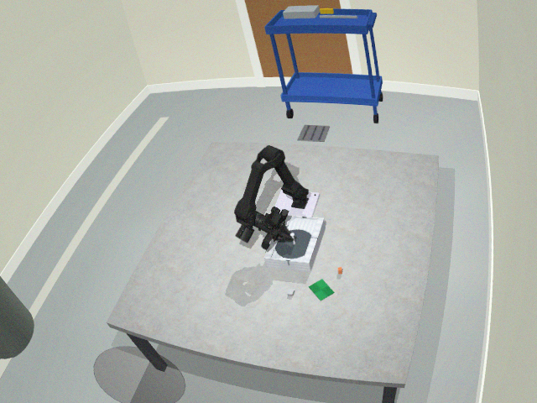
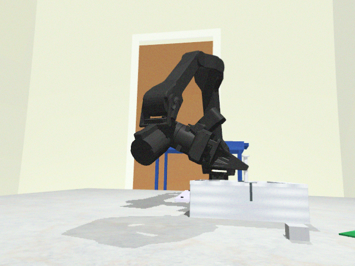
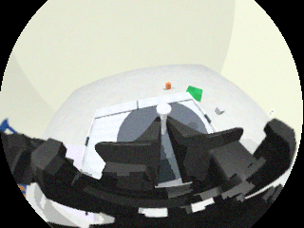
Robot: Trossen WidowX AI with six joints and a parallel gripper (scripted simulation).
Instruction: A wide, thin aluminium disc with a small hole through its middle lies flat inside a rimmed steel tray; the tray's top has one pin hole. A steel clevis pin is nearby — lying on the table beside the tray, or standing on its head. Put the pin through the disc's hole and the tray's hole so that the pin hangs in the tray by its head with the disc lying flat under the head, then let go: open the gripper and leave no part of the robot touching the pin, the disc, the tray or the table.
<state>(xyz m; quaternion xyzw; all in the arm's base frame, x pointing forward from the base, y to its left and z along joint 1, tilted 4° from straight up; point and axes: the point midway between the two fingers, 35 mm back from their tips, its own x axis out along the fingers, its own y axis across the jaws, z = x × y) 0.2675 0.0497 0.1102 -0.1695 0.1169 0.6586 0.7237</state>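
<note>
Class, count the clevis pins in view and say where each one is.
1: the clevis pin, upright, head up, between the gripper's fingertips above the tray. Others could be hidden behind the arm.

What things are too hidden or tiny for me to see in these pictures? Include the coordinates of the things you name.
- The hole in the disc (image 1: 288, 249) (image 3: 135, 125): wrist view, behind the pin (image 2: 246, 173) (image 3: 163, 110) and gripper (image 1: 292, 239) (image 2: 247, 167) (image 3: 162, 120).
- The disc, exterior view: mostly hidden by the tray's rim (image 2: 275, 185).
- The green square (image 2: 348, 234): exterior view, cut off by the right edge.
</note>
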